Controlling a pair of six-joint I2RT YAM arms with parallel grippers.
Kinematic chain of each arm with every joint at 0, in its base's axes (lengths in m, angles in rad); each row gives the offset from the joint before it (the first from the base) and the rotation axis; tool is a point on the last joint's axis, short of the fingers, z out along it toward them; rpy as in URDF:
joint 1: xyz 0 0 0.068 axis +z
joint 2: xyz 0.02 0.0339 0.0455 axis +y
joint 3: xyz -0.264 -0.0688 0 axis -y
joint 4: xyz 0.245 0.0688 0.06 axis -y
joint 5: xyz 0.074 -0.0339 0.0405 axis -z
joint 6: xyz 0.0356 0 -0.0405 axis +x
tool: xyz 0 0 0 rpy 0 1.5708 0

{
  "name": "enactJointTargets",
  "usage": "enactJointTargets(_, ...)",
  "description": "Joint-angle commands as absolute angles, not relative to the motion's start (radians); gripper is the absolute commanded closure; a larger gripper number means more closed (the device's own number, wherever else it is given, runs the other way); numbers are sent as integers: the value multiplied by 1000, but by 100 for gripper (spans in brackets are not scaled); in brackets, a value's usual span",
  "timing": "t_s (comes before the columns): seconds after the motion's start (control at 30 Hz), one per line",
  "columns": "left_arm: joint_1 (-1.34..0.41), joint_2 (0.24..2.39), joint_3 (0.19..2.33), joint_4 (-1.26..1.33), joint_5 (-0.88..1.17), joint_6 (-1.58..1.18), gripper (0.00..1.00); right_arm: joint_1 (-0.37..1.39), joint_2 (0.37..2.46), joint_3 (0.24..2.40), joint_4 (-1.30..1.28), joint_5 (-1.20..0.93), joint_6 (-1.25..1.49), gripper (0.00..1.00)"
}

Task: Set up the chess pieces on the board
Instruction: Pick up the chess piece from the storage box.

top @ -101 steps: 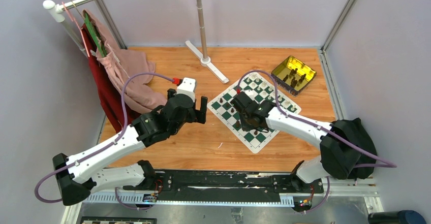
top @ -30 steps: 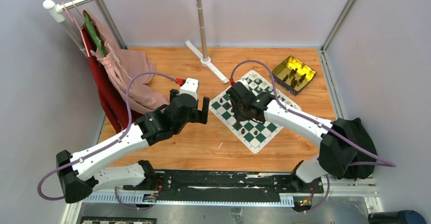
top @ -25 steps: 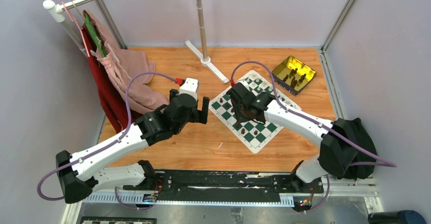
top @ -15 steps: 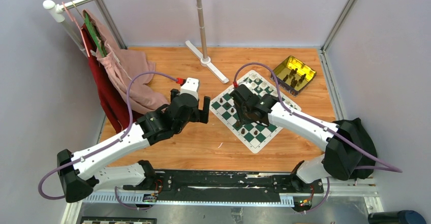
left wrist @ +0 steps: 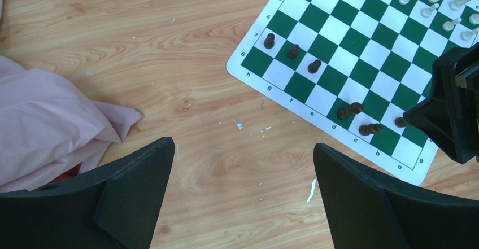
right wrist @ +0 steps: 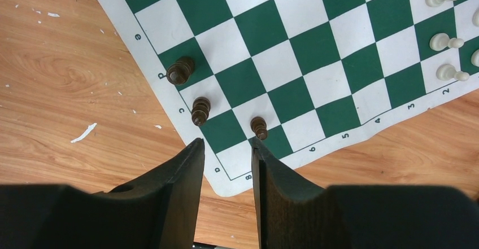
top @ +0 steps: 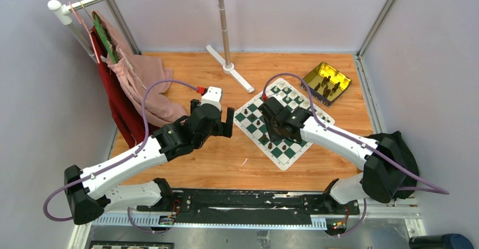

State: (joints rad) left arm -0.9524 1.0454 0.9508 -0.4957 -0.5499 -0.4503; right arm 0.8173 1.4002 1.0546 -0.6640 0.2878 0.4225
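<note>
Three dark brown pieces (right wrist: 200, 110) just ahead of the right claw (right wrist: 226, 145), all upright on the board (right wrist: 294, 40) near its lettered corner. Nearest of them a dark pawn (right wrist: 259, 127), right at the tip of one finger (right wrist: 265, 164); touching or a sliver apart, not clear from this angle. Other two on the edge squares marked d and c, off beyond the second finger and apart from it. Right claw narrowly parted and gripping nothing, only the board's corner and a strip of desk (right wrist: 68, 79) visible in the gap. White pieces (right wrist: 446, 42) well apart from it, along the opposite rim.

Left claw (left wrist: 243, 147) spread wide and empty, above the wood just beside the board's left corner. Board ahead of it and off to one side, no square of it between the fingers. Three dark pawns (left wrist: 293, 51) in a slanted line near that corner, and further along the same edge the three pieces by the right arm's black wrist. Pink cloth (left wrist: 51, 119) lying on the desk on the other side of the left claw.

Gold tin (top: 326, 82) off the board's far right side, with more dark pieces inside it.
</note>
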Motion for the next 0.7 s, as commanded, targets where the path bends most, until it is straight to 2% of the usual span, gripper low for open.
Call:
enactJointTargets(0.0, -959, 1045, 965, -495, -551, -472, 0, 806, 1370, 1030, -662, 284, 431, 60)
enactJointTargets(0.67, -959, 1058, 967, -486, -545, -494, 0, 772, 1335, 1013, -661, 290, 411, 60)
